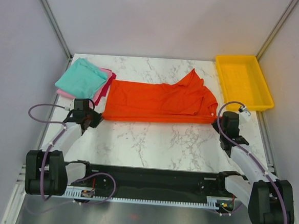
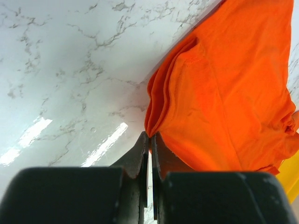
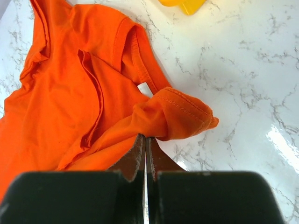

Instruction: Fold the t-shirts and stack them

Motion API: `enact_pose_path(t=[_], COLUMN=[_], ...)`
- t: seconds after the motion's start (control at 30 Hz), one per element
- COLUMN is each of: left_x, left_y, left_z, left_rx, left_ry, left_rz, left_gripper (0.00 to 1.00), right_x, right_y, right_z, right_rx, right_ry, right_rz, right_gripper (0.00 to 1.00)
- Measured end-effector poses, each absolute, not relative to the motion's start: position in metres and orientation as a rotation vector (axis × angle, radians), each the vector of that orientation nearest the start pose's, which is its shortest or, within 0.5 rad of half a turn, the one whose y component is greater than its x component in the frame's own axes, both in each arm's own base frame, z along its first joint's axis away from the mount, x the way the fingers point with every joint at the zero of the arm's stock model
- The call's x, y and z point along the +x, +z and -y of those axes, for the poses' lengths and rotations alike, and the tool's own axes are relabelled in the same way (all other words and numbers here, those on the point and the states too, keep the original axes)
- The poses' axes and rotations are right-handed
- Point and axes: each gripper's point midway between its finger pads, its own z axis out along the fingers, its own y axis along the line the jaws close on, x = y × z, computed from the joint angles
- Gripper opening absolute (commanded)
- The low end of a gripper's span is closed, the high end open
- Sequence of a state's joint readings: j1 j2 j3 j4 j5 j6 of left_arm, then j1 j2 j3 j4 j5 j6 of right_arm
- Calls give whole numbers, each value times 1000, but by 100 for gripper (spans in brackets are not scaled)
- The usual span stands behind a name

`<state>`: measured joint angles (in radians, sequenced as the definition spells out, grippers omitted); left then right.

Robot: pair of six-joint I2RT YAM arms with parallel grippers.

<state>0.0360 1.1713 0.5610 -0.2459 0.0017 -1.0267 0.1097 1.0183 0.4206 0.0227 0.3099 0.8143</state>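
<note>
The orange-red t-shirt (image 1: 158, 101) lies stretched left to right across the marble table, folded lengthwise. My left gripper (image 1: 93, 117) is shut on its left near corner (image 2: 154, 122). My right gripper (image 1: 219, 122) is shut on its right near corner, a bunched hemmed edge (image 3: 180, 116). The folded teal t-shirt (image 1: 81, 78) lies on the pink t-shirt (image 1: 104, 86) at the back left, just beyond my left gripper.
A yellow plastic tray (image 1: 243, 80) stands at the back right, its corner showing in the right wrist view (image 3: 183, 4). Grey walls close in both sides. A dark rail (image 1: 150, 176) runs along the near edge between the arm bases.
</note>
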Motion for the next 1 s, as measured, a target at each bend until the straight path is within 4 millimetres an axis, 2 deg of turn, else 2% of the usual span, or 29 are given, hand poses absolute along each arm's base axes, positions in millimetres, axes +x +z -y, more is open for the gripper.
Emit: enact_pose_path(t=[0.17, 0.27, 0.33, 0.4, 0.47, 0.57, 0.63, 0.73, 0.83, 0.93, 1.0], left_x=[292, 288, 287, 293, 301, 311, 308, 283, 247, 223, 220], left_y=[56, 55, 60, 79, 108, 172, 231, 319, 388, 427, 433], left_z=[26, 27, 29, 32, 34, 35, 35, 35, 36, 39, 42], left_rx=[-1268, -1283, -1296, -1295, -1282, -1223, -1157, -1047, -959, -909, -902], left_ry=[-427, -419, -416, -442, -471, -533, -587, -668, -726, -765, -778], left_rz=[-2161, -2188, -2218, -2222, -2207, -2117, -2010, -1829, -1685, -1622, -1632], left_gripper=[2, 2, 2, 2, 2, 2, 2, 2, 2, 2, 2], right_x=[304, 301, 305, 315, 324, 328, 320, 292, 257, 226, 215], right_y=[79, 80, 95, 126, 164, 240, 295, 372, 421, 457, 473], right_z=[-8, -7, -7, -8, -9, -10, -9, -6, -2, 2, 3], right_rx=[911, 919, 920, 912, 896, 863, 835, 792, 763, 742, 735], right_ry=[187, 161, 153, 168, 200, 264, 307, 374, 425, 460, 471], right_rz=[-1968, -2003, -2009, -1982, -1931, -1814, -1726, -1581, -1463, -1375, -1341], right_gripper=[0, 0, 0, 0, 0, 0, 0, 0, 0, 0, 0])
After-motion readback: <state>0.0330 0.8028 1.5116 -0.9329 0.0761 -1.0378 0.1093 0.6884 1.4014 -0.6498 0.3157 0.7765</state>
